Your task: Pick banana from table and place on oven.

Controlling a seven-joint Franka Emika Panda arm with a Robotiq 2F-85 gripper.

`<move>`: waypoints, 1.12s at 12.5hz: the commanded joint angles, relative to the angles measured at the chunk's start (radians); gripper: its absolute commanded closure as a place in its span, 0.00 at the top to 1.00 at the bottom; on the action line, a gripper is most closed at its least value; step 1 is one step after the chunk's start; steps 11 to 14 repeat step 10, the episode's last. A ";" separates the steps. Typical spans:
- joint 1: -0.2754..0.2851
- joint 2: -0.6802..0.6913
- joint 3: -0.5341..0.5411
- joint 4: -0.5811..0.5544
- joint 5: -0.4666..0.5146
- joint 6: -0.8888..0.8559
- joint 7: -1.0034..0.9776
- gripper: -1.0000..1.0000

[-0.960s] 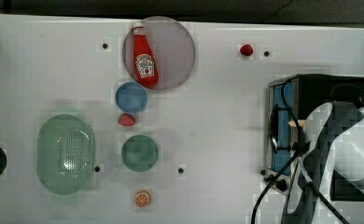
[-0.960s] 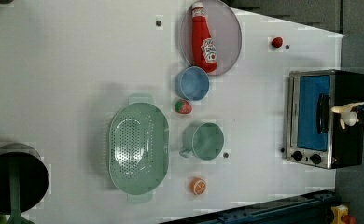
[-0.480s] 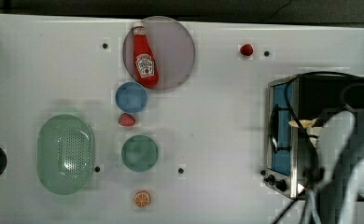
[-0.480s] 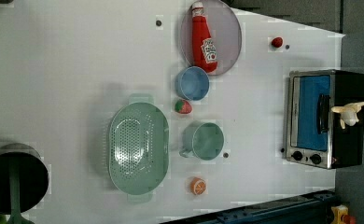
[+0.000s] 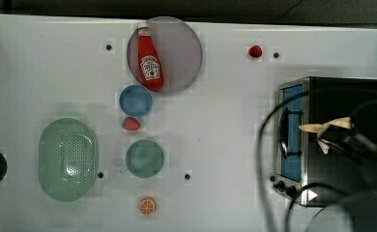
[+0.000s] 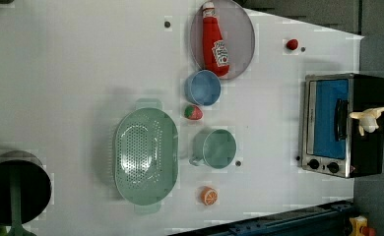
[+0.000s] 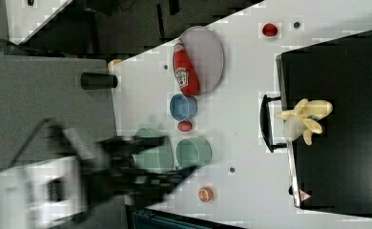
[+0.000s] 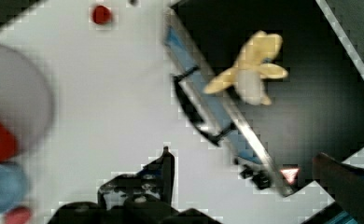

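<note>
The pale yellow banana (image 5: 326, 126) lies loose on the black top of the oven (image 5: 346, 96), its peel strips splayed, close to the edge above the door handle. It shows likewise in the left view (image 6: 368, 118), the right view (image 7: 303, 119) and the wrist view (image 8: 250, 70). My gripper (image 8: 252, 170) is open, with one dark finger (image 8: 168, 163) over the white table (image 5: 215, 121) and the other over the oven's corner; it holds nothing and stands off the banana. My blurred arm (image 5: 370, 150) crosses the oven's right end in the top view.
A ketchup bottle (image 5: 150, 60) lies on a grey plate (image 5: 181, 43). Also on the table are a blue bowl (image 5: 135, 100), a strawberry (image 5: 131, 124), a green cup (image 5: 144, 158), a green colander (image 5: 67, 159), an orange slice (image 5: 147, 206) and a small red fruit (image 5: 255, 50). Black cables (image 5: 268, 145) loop in front of the oven.
One second ago the gripper was at the banana on the oven; it has let go and the arm has pulled back toward the top view's bottom right. The banana stays put.
</note>
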 commanded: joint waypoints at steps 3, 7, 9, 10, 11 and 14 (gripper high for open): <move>0.073 -0.088 0.258 -0.130 0.026 -0.065 0.550 1.00; 0.074 -0.148 0.339 -0.194 0.065 -0.071 0.662 1.00; 0.073 -0.156 0.325 -0.212 0.075 -0.071 0.662 1.00; 0.073 -0.156 0.318 -0.214 0.075 -0.071 0.662 1.00; 0.073 -0.156 0.318 -0.214 0.075 -0.071 0.662 1.00; 0.073 -0.156 0.318 -0.214 0.075 -0.071 0.662 1.00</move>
